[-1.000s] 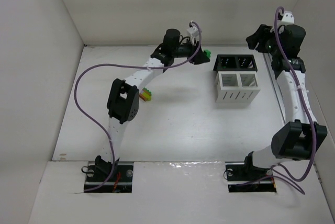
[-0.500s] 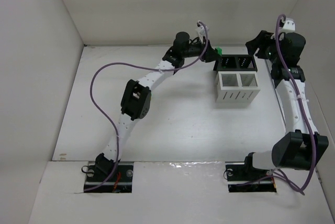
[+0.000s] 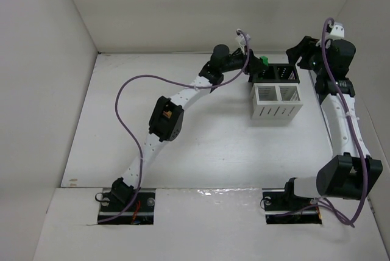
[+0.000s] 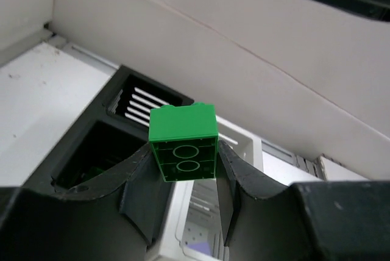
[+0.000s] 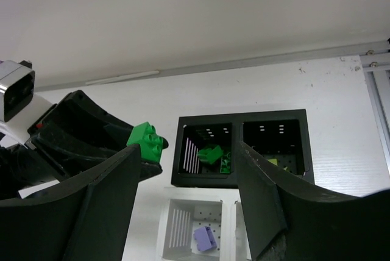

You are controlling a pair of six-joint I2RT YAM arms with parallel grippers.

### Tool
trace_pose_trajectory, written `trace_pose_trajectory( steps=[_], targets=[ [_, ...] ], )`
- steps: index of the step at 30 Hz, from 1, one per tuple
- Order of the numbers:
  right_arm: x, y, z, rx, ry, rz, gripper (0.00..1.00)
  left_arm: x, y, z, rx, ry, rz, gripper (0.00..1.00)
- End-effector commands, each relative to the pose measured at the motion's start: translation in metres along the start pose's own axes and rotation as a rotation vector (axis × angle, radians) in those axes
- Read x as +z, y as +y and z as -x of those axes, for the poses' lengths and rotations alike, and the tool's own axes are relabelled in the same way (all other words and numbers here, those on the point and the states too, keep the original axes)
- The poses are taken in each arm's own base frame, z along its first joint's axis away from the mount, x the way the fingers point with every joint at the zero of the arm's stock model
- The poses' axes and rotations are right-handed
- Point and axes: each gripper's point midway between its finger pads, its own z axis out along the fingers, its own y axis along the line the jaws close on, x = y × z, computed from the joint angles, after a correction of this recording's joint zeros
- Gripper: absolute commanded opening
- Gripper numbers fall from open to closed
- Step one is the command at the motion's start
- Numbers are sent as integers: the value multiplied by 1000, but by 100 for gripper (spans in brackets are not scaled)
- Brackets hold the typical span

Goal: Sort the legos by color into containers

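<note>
A white table (image 3: 207,145) fills the middle. Plain white walls (image 3: 201,11) stand at nine, twelve and three o'clock. A metal rail (image 5: 379,90) runs along the table's three o'clock edge.

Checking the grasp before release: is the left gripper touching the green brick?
Touching. The left wrist view shows the green brick pinched between the fingers of the left gripper, no gap.

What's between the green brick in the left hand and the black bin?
Nothing: the right wrist view shows only air between the green plastic brick and the black slotted bin.
</note>
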Motion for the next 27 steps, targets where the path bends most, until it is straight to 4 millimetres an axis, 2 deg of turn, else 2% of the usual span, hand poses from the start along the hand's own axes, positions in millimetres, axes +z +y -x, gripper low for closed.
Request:
trace_pose_trajectory(
  steps=[1, 3, 5, 8, 10, 12, 14, 16, 17, 27],
  targets=[
    [-11, 17, 29, -10, -99, 30, 68, 3, -15, 54, 93, -173, -34, 0],
    [-11, 17, 29, -10, -99, 30, 69, 5, -12, 61, 113, -217, -28, 0],
    [-10, 19, 28, -1, -99, 30, 69, 8, -12, 56, 110, -221, -26, 0],
    [-10, 21, 28, -2, -99, 29, 69, 9, -6, 59, 136, -253, -3, 0],
    [-10, 21, 28, -2, -99, 29, 69, 10, 3, 54, 130, -259, 13, 0],
    [-12, 21, 31, -3, -111, 21, 71, 13, -4, 59, 150, -280, 6, 0],
    [-12, 21, 31, -3, -111, 21, 71, 13, 4, 60, 170, -302, 37, 0],
    [-12, 20, 27, -1, -102, 18, 71, 13, 2, 67, 180, -323, 37, 0],
    [-12, 20, 27, -1, -102, 18, 71, 17, 1, 58, 182, -314, 35, 0],
    [-11, 19, 25, 8, -102, 19, 72, 16, 4, 61, 198, -324, 52, 1]
  ],
)
